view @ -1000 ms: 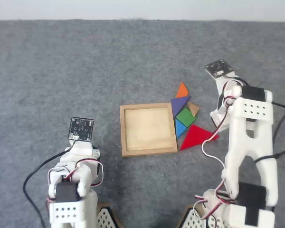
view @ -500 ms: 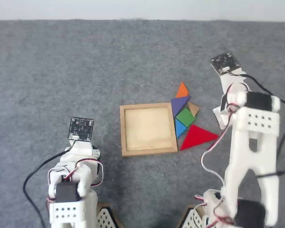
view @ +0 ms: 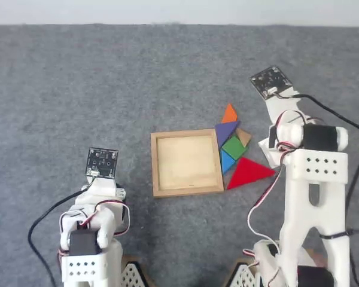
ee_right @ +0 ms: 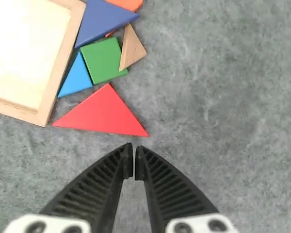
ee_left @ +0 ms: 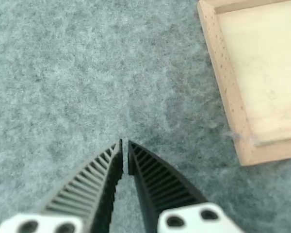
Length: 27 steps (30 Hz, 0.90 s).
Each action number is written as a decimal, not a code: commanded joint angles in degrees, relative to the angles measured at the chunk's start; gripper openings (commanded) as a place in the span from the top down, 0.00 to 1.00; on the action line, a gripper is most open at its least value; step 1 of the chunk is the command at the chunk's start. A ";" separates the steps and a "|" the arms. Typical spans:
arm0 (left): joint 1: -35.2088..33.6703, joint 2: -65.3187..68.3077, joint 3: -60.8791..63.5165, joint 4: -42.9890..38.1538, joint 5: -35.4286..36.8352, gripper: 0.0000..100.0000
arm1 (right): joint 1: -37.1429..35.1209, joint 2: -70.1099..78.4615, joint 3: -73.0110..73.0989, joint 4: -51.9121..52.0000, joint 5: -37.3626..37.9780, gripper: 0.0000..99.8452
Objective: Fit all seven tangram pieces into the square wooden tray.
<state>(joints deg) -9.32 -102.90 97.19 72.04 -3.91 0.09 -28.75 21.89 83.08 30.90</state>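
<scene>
The square wooden tray (view: 155, 165) lies mid-table with nothing in it. Against its right side several tangram pieces are clustered: orange triangle (view: 229, 113), purple triangle (view: 225, 131), tan piece (view: 244, 137), green square (view: 234, 146), blue triangle (view: 227, 161), red triangle (view: 247, 171). My right gripper (ee_right: 134, 148) is shut and empty, hovering over the carpet just past a corner of the red triangle (ee_right: 102, 115). My left gripper (ee_left: 124, 143) is shut and empty over bare carpet, beside a corner of the tray (ee_left: 224, 76).
Grey carpet covers the table. The left arm (view: 91, 230) stands at the front left and the right arm (view: 314, 161) rises at the front right, beside the pieces. Open carpet stretches behind and to the left of the tray.
The right arm has shifted: its wrist swung back and to the right, then toward the left, and the arm now stands taller. Tray, pieces and left arm have not moved.
</scene>
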 commanded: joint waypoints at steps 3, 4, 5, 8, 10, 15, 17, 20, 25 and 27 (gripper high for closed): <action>0.00 -1.14 -0.66 0.18 -0.09 0.98 | -0.66 2.95 -1.14 -2.77 0.00 0.97; 0.00 -1.14 -0.66 0.18 -0.09 0.98 | -0.75 3.21 -1.14 -2.86 0.00 0.97; 0.00 -1.14 -0.66 0.18 -0.09 0.98 | -0.75 3.38 -1.23 -2.86 0.00 0.97; 0.00 -1.14 -0.66 0.18 -0.09 0.98 | -0.66 3.74 -1.14 -2.77 0.00 0.97; 0.00 -1.14 -0.66 0.18 -0.09 0.98 | -0.66 3.47 -1.23 -2.86 0.00 0.97; 0.00 -1.14 -0.66 0.18 -0.09 0.98 | -0.48 1.01 -1.23 -2.33 0.00 0.97; 0.00 -1.14 -0.66 0.18 -0.09 0.98 | -0.22 -0.31 -1.23 -0.84 0.00 0.97; 0.00 -1.14 -0.66 0.18 -0.09 0.98 | 1.01 -1.01 -1.05 4.26 2.55 0.97; 0.00 -1.14 -0.66 0.18 -0.09 0.98 | 8.13 -0.75 -0.79 9.54 17.67 0.96; 0.00 -1.14 -0.66 0.18 -0.09 0.98 | 13.49 -0.92 1.05 8.57 25.41 0.95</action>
<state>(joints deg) -9.49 -102.90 97.19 72.04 -3.91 5.45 -27.69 21.89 91.43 43.03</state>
